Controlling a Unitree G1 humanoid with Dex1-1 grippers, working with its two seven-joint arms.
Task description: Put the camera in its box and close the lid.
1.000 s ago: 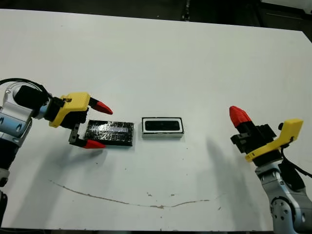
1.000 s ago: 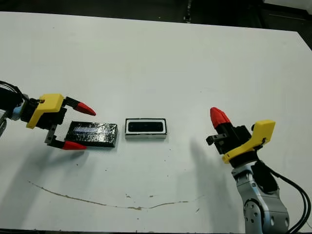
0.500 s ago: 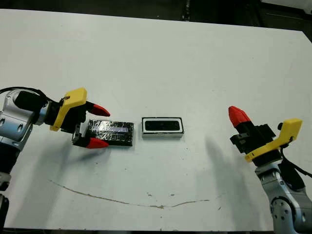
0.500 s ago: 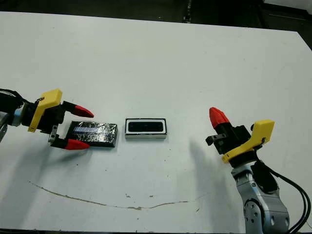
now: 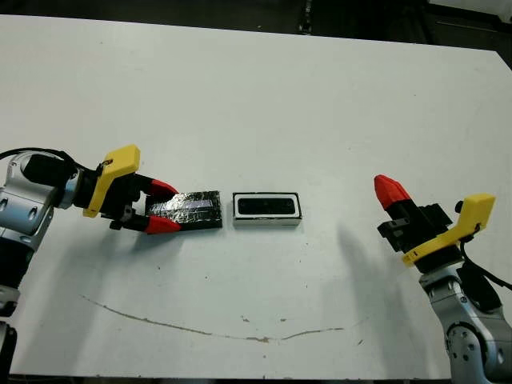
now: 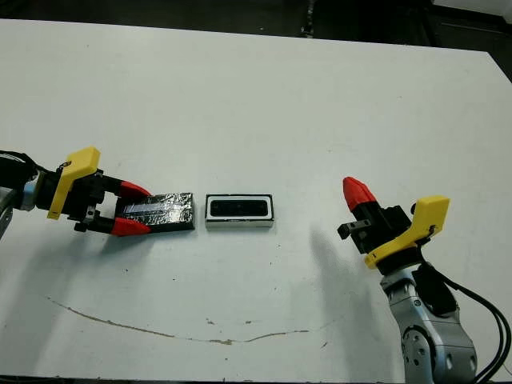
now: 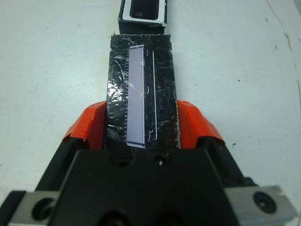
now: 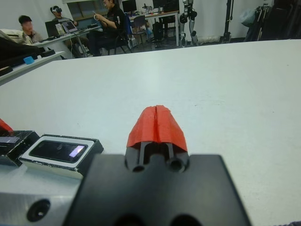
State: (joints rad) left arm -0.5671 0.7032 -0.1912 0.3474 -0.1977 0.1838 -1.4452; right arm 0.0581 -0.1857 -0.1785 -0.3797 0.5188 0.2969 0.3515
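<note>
Crinkly black lid (image 5: 190, 211) lies just left of the box (image 5: 267, 209), my left gripper (image 5: 157, 207) pinching its near end. Camera (image 5: 266, 206) already sits inside. Slick wrap — it could slip or shove the box. Right gripper (image 8: 156, 124) is pressed together, well apart. One lid, one box, one camera.

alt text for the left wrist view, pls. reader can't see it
Left wrist view: the left gripper has its two red fingertips closed on the sides of the lid, a crinkly black cover with a pale strip. Just past the lid's far end, on the white table, sits the box with the camera inside.
</note>
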